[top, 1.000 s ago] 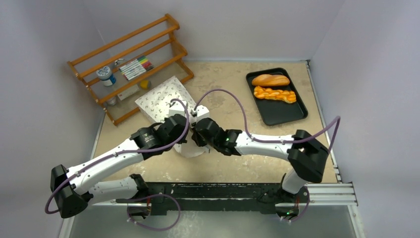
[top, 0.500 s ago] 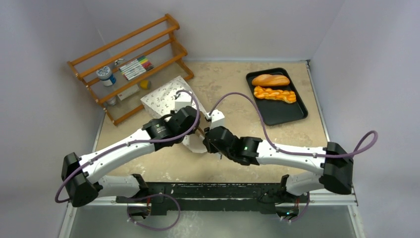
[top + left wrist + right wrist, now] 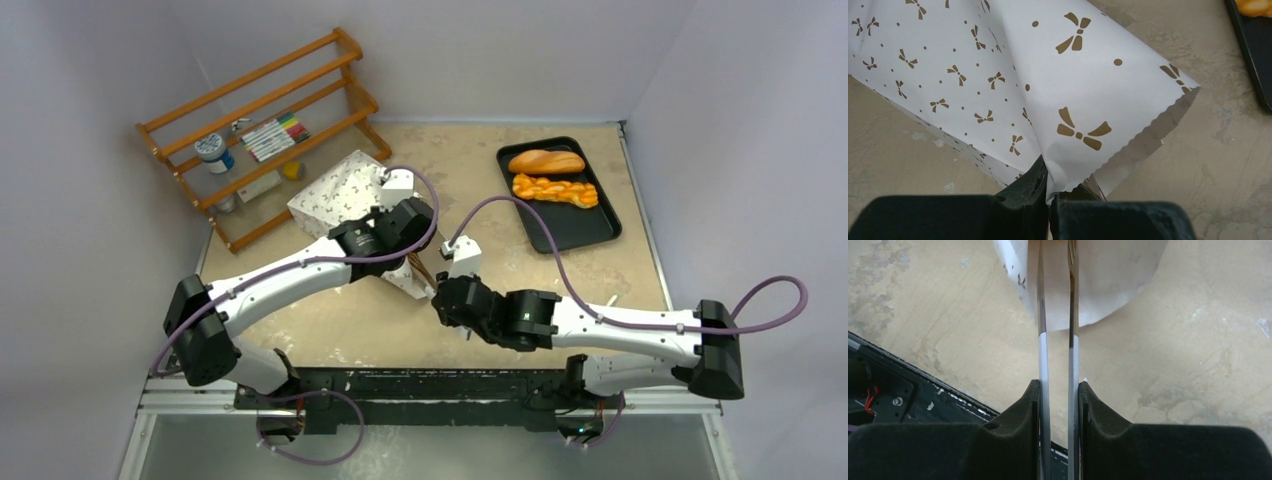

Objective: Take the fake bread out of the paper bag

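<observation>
A: Top view?
B: Paper bag lies on tabletop just beside the rack. Bread loaf and braided bread sit on black tray, well apart from it.
A: Left wrist?
B: Left jaws fully closed, pinching the bag's zigzag mouth edge.
A: Right wrist?
B: Right jaws slightly apart, clamping metal tongs; tong arms cross over the bag's edge.

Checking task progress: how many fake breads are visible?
2. Both lie on the black tray: a smooth loaf at its far end, a braided loaf just nearer. The paper bag may hide more.
</observation>
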